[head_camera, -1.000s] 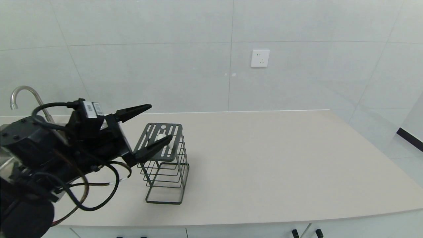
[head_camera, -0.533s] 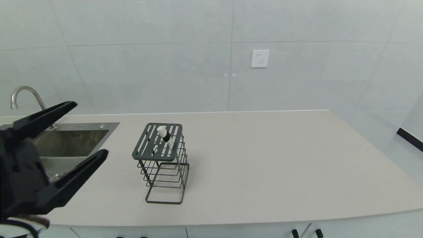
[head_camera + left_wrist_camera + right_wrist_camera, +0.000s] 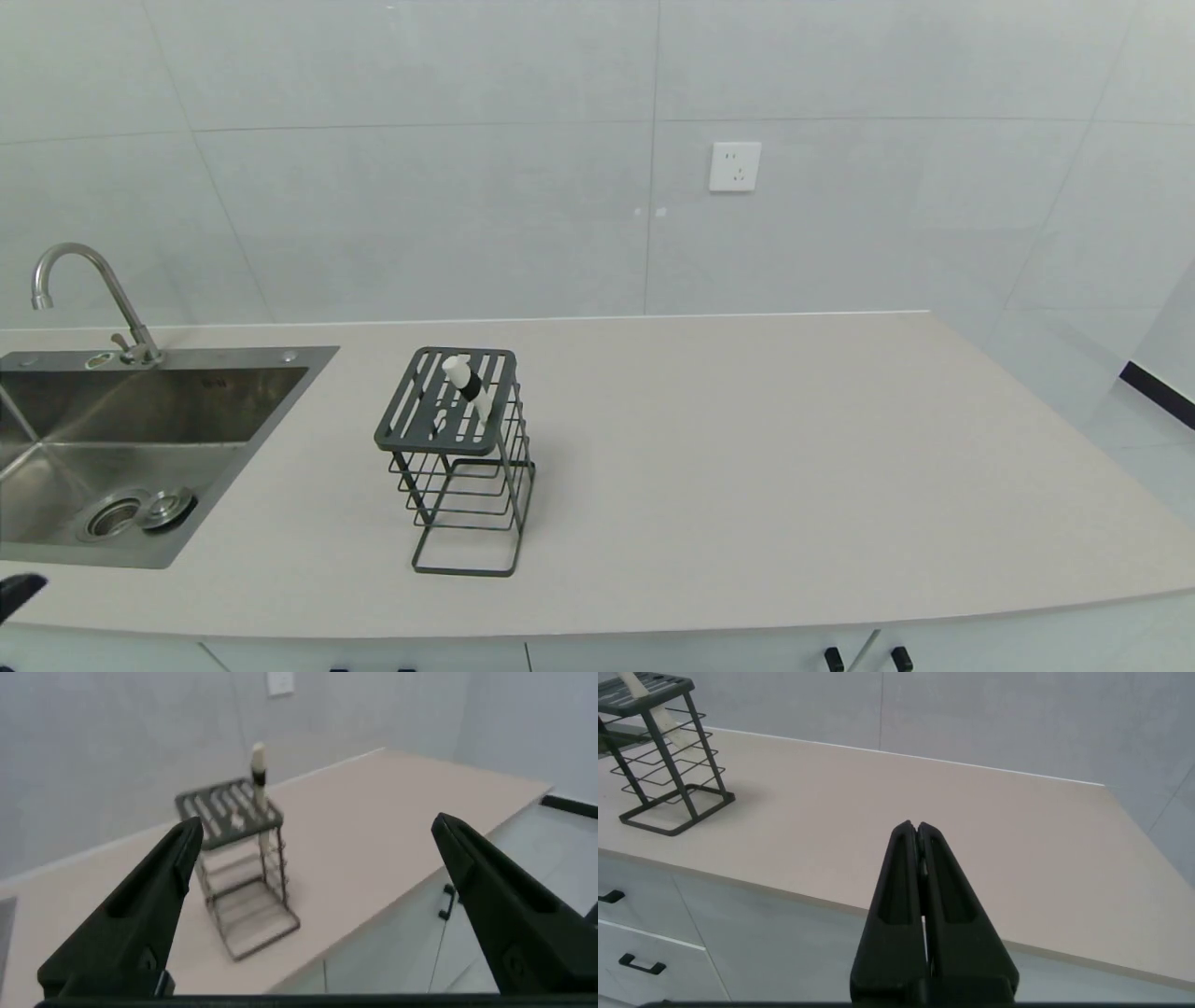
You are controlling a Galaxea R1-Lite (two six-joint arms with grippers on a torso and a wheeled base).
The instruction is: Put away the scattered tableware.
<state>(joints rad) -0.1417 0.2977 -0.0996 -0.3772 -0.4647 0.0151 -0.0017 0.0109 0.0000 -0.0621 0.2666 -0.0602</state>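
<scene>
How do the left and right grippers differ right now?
The left gripper is open, fingers spread wide; the right gripper is shut, fingers pressed together. The left gripper frames the rack between its fingers from a distance; the right gripper points across the counter, with the rack off its line. Both are empty and touch nothing.

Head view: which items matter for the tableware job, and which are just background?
Job:
wire rack
white utensil with a black band, sticking up through the rack's slotted top

Background:
sink
faucet
wall socket
countertop
</scene>
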